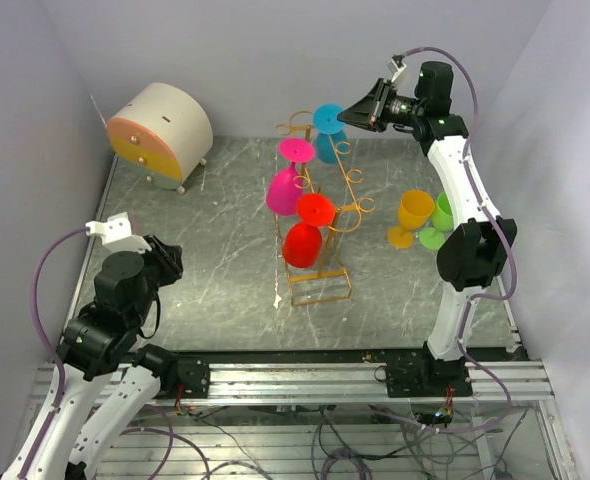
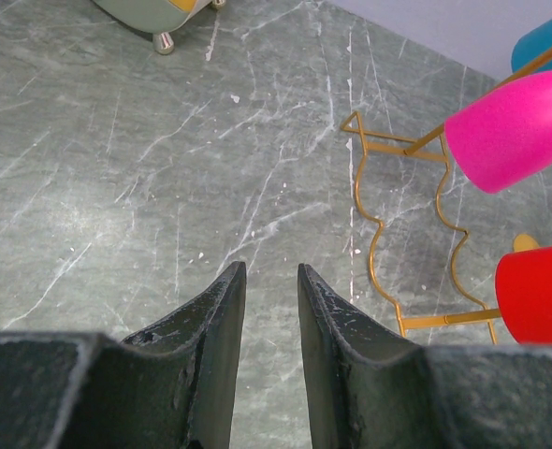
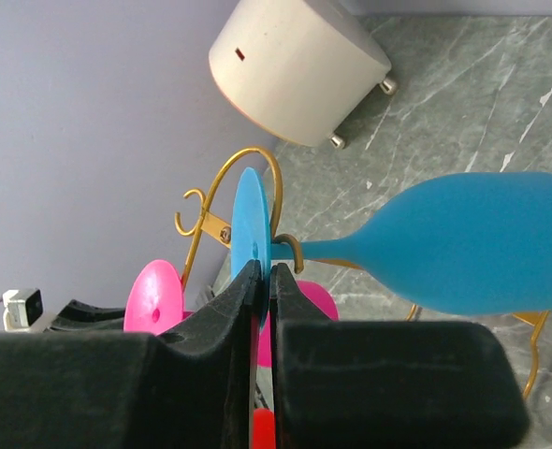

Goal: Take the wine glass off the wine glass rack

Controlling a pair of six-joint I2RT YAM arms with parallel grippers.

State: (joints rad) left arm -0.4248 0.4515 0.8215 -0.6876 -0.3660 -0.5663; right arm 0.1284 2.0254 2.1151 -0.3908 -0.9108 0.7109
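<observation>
The golden wire wine glass rack [image 1: 320, 215] stands mid-table with a blue wine glass [image 1: 328, 122], a pink one [image 1: 287, 185] and a red one [image 1: 305, 240] hanging upside down from its hooks. My right gripper [image 1: 347, 117] is shut on the round foot of the blue wine glass [image 3: 250, 220], whose stem still sits in a rack hook [image 3: 295, 251]; its bowl [image 3: 482, 243] hangs down. My left gripper [image 2: 268, 271] is open and empty, high over the table, left of the rack base [image 2: 388, 234].
A cream round drawer box [image 1: 160, 133] with orange and yellow fronts stands at the back left. A yellow glass [image 1: 412, 215] and a green glass [image 1: 440, 222] stand on the table at the right, by my right arm. Walls close in on three sides.
</observation>
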